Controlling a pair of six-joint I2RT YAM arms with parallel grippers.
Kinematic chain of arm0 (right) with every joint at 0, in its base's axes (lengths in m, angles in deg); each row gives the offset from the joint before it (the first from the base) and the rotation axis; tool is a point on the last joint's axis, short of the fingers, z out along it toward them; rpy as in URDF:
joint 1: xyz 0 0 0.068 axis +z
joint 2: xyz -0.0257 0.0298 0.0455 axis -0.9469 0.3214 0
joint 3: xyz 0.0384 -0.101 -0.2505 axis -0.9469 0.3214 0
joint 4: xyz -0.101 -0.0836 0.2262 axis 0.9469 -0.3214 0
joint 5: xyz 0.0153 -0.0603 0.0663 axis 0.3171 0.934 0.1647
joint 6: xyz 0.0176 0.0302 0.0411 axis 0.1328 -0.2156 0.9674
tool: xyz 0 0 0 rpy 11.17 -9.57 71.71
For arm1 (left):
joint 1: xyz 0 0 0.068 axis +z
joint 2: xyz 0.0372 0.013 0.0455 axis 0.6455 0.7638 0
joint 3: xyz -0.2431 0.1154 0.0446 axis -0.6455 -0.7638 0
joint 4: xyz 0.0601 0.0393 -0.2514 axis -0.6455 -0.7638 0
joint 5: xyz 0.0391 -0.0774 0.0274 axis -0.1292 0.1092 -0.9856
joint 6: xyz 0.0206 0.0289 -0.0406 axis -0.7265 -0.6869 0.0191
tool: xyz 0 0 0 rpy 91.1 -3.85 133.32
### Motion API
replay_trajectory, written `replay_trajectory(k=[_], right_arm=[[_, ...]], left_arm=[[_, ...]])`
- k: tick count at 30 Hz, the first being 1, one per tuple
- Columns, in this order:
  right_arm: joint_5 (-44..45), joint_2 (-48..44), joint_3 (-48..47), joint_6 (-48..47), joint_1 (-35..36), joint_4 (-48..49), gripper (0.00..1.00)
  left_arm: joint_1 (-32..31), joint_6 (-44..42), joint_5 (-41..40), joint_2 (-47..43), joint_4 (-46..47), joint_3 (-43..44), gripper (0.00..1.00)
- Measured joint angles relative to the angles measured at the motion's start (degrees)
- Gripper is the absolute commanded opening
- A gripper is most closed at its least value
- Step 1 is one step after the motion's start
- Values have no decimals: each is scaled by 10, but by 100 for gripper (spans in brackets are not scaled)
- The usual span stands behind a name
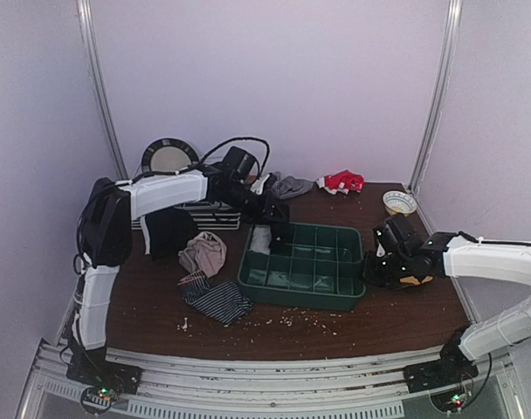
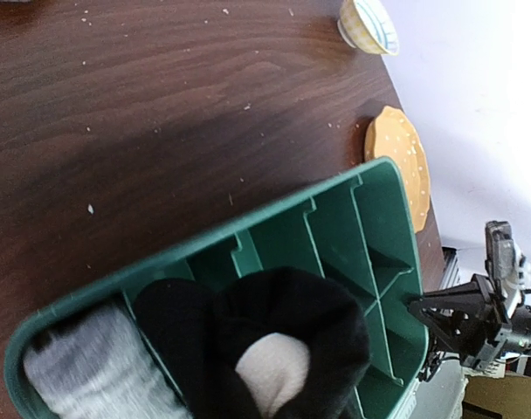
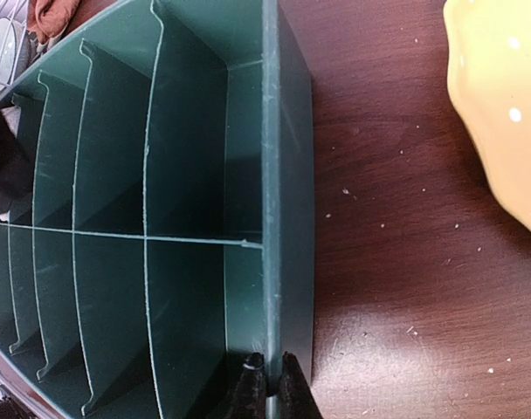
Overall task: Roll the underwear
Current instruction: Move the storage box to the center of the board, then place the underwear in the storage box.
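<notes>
Obs: left hand (image 1: 273, 215) closed on rolled black cloth underwear (image 2: 287, 319) at a compartment of the green divided plastic tray (image 3: 289, 175), beside rolled grey cloth underwear (image 2: 82, 367); right hand (image 3: 266, 384) pinched shut on the tray's rim.

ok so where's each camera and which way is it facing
top external: above and behind the bases, looking down over the table; both arms show, left gripper over the green tray.
left wrist: above the tray's end, looking down at black underwear beside grey underwear; own gripper hidden.
right wrist: low at the tray's other end, looking along it; right gripper pinches its wall.
shared: both wrist views show tray and yellow plate.
</notes>
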Motion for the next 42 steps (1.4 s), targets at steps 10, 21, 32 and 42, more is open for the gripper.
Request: replay_trajectory(k=[10,21,32,42], right_arm=[[0,-9,7,0,0,1,0],[-1,-12,11,-3,1,5,0],[-3,-19,18,-1,3,11,0],[-5,-24,18,0,5,3,5]], left_arm=[[-5,-26,2,84,-114,115,0],[-47,-63,-136,115,-217,167,0],[-87,-72,-266,179,-262,254,0],[-92,-74,-277,181,-274,268,44]])
